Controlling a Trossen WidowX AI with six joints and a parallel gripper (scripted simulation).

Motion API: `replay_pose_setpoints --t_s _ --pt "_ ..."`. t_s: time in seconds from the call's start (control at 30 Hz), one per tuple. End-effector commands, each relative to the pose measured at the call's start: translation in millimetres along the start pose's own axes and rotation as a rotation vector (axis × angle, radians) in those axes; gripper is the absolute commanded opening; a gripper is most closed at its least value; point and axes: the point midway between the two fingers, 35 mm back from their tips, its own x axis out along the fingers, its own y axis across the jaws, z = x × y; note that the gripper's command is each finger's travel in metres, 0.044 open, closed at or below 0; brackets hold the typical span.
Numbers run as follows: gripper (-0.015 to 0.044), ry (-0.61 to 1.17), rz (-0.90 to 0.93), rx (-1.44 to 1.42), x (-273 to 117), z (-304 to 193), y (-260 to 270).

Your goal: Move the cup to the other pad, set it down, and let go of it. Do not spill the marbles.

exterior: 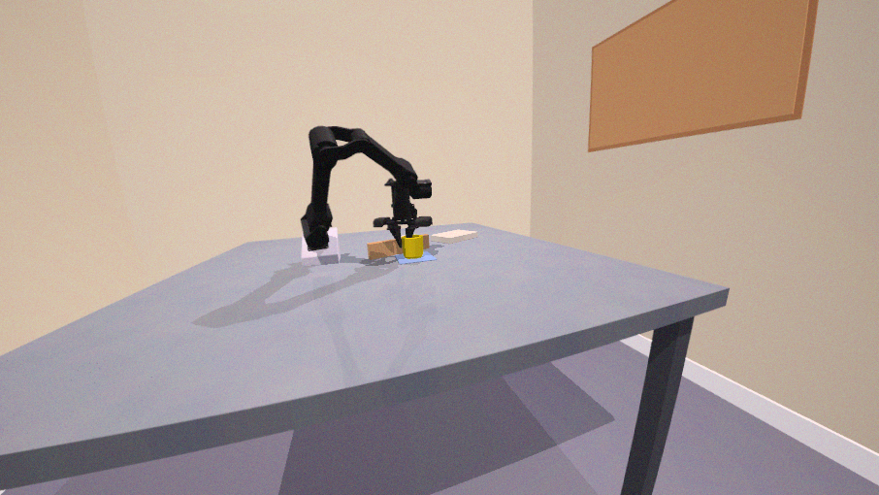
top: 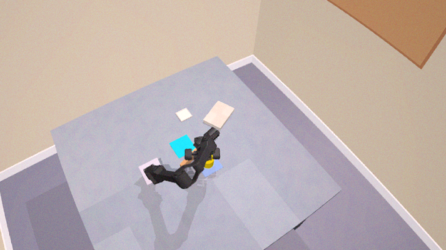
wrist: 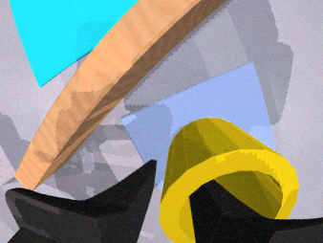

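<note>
Cup on blue pad, arm arched over, end effector down, part-open astride its wall, gripping nothing

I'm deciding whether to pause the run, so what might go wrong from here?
The tool has one finger inside the yellow cup and one outside, so a one-sided pinch on its wall might tip it and spill the marbles.

The wooden barrier stands between the blue pad and the cyan pad; a low carry could knock it.
</note>
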Motion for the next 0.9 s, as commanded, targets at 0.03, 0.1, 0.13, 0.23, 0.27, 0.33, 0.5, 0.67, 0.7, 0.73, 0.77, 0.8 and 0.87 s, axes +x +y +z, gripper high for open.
replay_pose_setpoints --t_s 0.03,0.1,0.13,0.23,0.27,0.33,0.5,0.67,0.7,0.73,0.77,0.8,0.87 --pt "0.008 0.0 0.0 0.001 -0.3 0.1 -0.2" --pt "0.0067 0.0 0.0 0.001 -0.3 0.1 -0.2" --pt "0.006 0.0 0.0 0.001 -0.3 0.1 -0.2" --pt "0.004 0.0 0.0 0.001 -0.3 0.1 -0.2" --pt "0.0033 0.0 0.0 0.001 -0.3 0.1 -0.2" --pt "0.002 0.0 0.0 0.001 -0.3 0.1 -0.2" --pt "0.0 -0.001 0.0 0.0 -3.2 0.5 -0.5" --pt "0.0 -0.003 0.001 -0.001 -17.3 1.9 -1.2" --pt "0.0 -0.003 0.002 -0.002 -20.6 2.2 -1.3" --pt "0.0 -0.003 0.002 -0.002 -23.8 2.4 -1.3" --pt "0.0 -0.003 0.002 -0.003 -27.0 2.6 -1.4" --pt "0.0 -0.003 0.002 -0.003 -30.1 2.8 -1.4" --pt "0.0 -0.003 0.003 -0.004 -36.3 3.1 -1.5"
